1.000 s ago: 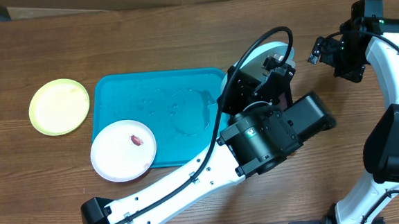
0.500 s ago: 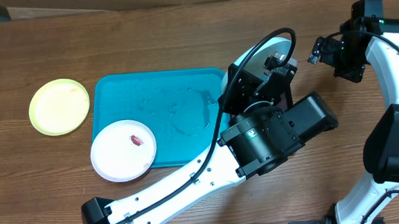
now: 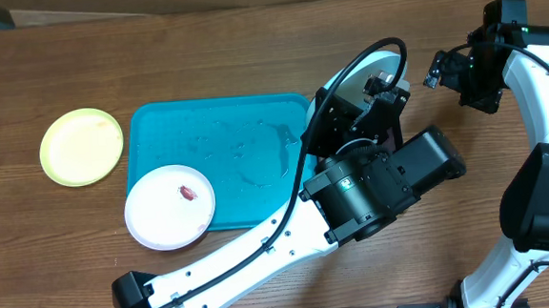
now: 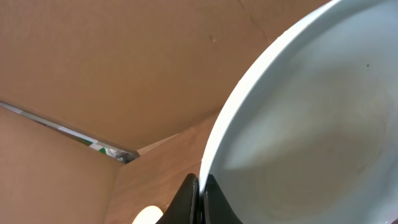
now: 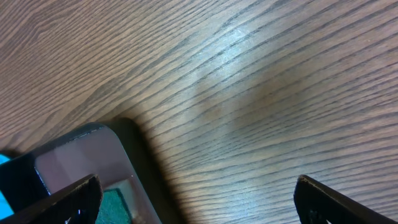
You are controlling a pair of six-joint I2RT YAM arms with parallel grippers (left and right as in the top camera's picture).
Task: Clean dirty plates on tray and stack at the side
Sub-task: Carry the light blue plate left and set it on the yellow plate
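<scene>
My left gripper [image 4: 200, 190] is shut on the rim of the pale blue plate [image 4: 311, 124] and holds it tilted on edge above the table. In the overhead view this plate [image 3: 349, 81] shows just right of the turquoise tray [image 3: 225, 128], half hidden by my left wrist [image 3: 378, 90]. A white plate [image 3: 164, 218] with a small red smear lies on the tray's near left corner and overhangs its rim. The yellow-green plate [image 3: 81, 147] lies on the bare wooden tabletop left of the tray. My right gripper [image 5: 199, 199] is open and empty above the wood at the far right [image 3: 438, 70].
The corner of a glossy black tray [image 5: 81, 152] with a green sponge [image 5: 112, 205] shows under my right gripper. My left arm [image 3: 353, 192] crosses the table's near middle. A cardboard wall [image 4: 93, 62] stands behind the table.
My left gripper with the pale blue plate has shifted very slightly upward. Nothing else has moved.
</scene>
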